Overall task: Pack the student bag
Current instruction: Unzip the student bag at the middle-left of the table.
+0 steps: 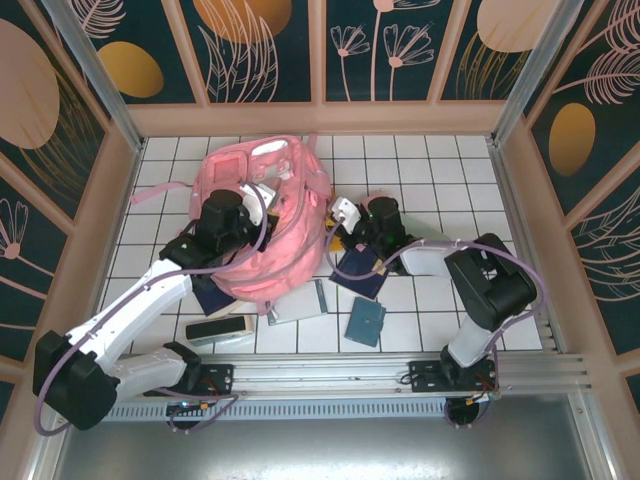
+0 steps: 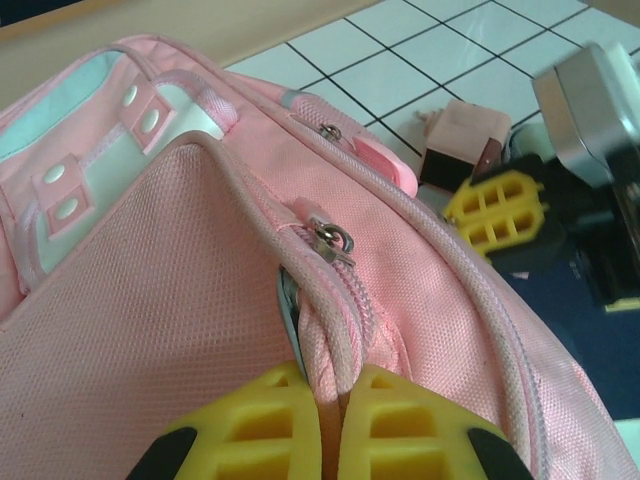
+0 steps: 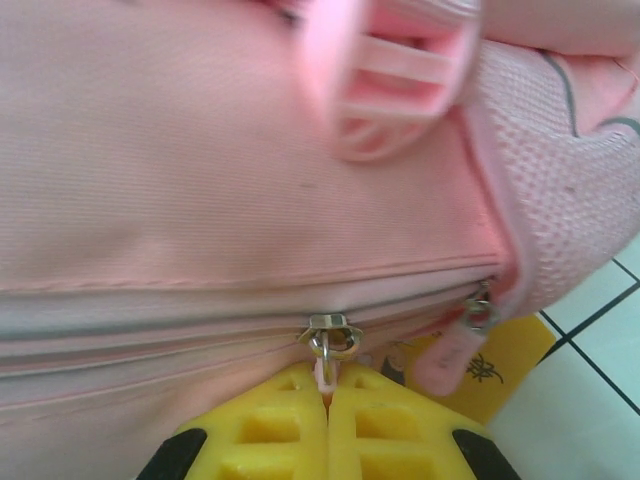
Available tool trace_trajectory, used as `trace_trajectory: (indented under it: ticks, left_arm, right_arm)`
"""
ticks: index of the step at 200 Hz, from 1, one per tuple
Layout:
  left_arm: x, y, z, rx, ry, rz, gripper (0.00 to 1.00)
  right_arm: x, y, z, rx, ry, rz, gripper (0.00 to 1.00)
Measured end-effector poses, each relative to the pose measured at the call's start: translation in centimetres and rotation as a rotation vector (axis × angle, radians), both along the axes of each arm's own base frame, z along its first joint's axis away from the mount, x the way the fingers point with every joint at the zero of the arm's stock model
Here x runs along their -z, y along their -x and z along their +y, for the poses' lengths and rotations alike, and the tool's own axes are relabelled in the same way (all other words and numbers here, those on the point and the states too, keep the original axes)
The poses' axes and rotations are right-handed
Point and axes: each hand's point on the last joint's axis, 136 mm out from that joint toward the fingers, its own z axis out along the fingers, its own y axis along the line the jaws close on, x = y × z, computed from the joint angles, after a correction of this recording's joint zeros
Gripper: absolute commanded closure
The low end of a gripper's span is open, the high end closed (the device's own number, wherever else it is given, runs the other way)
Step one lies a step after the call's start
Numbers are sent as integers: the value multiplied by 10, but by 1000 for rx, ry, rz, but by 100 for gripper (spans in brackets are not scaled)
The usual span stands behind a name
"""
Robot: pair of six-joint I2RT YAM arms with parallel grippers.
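Right pincer point(image 3: 328, 392) is shut narrow on the small pink pull tab point(image 3: 324, 372) that hangs from a metal zip slider point(image 3: 331, 335) just above its fingertips. Left pincer point(image 2: 337, 395) is likewise pinched tight, on a fold of the corded seam beside a zip track, with another slider point(image 2: 333, 243) a little way ahead of it. Both grips are on the student bag point(image 1: 262, 215), which slumps on the tiled counter point(image 1: 420, 160) between the two pincers, to the left of the right one and directly under the left one.

The step in hand looks like drawing a zip open so the bag can take its load. To do it well, the right pincer should pull along the line of the track, not away from the fabric, since the tab is slim and could slip from the pads. The left pincer's hold should act as an anchor, tensioning the cloth so the slider runs instead of dragging the soft bag along. A teal notebook point(image 1: 365, 321) and a dark blue notebook point(image 1: 360, 268) lie near the right pincer, ready for packing.
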Motion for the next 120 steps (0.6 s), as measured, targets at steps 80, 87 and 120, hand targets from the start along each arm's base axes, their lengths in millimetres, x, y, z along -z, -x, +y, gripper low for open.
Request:
trace_trajectory:
  ticks: [80, 87, 120]
  left_arm:
    - [-3, -16, -3, -84, 42, 78, 100]
    - [-2, -16, -3, -89, 43, 84, 100]
    - [-4, -23, -4, -130, 54, 119, 100]
  right_arm:
    - [-1, 28, 15, -4, 123, -69, 100]
    - [-2, 32, 15, -3, 127, -72, 100]
    - [-11, 46, 21, 7, 147, -90, 100]
